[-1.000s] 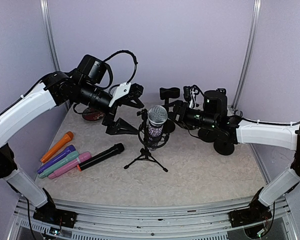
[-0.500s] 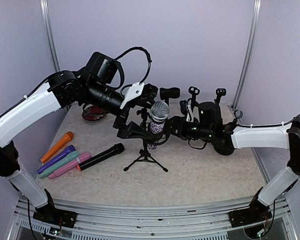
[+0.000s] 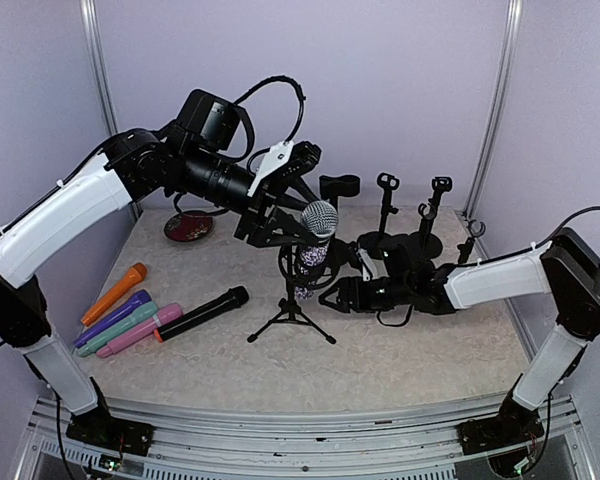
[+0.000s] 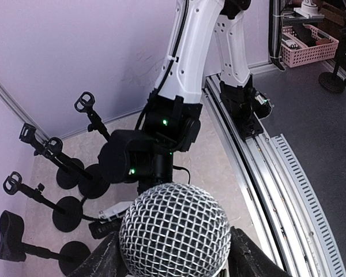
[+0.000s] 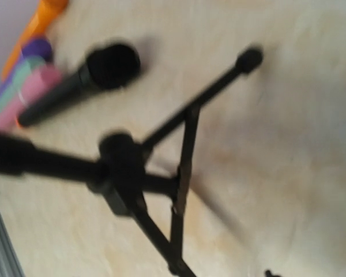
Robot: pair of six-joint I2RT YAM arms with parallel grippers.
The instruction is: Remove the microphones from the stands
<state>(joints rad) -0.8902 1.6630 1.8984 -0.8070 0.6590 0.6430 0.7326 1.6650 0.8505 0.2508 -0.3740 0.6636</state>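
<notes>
The microphone (image 3: 318,222), silver mesh head over a purple glitter body, sits upright in the black tripod stand (image 3: 291,318) at mid-table. My left gripper (image 3: 310,226) reaches in from the left, its fingers (image 4: 101,259) part open around the mesh head (image 4: 174,229), not yet shut on it. My right gripper (image 3: 332,297) hangs low just right of the stand's pole, open, holding nothing. The right wrist view is blurred and shows the stand's hub and legs (image 5: 122,163) just ahead, with none of its own fingers in sight.
A black microphone (image 3: 205,313) and several coloured ones (image 3: 130,325) lie at the left, an orange one (image 3: 112,293) beside them. A dark red dish (image 3: 188,226) sits at the back left. Empty black stands (image 3: 385,205) crowd the back right.
My left gripper swung right onto the microphone's head and its fingers came in around it. My right arm dropped low toward the foot of the stand.
</notes>
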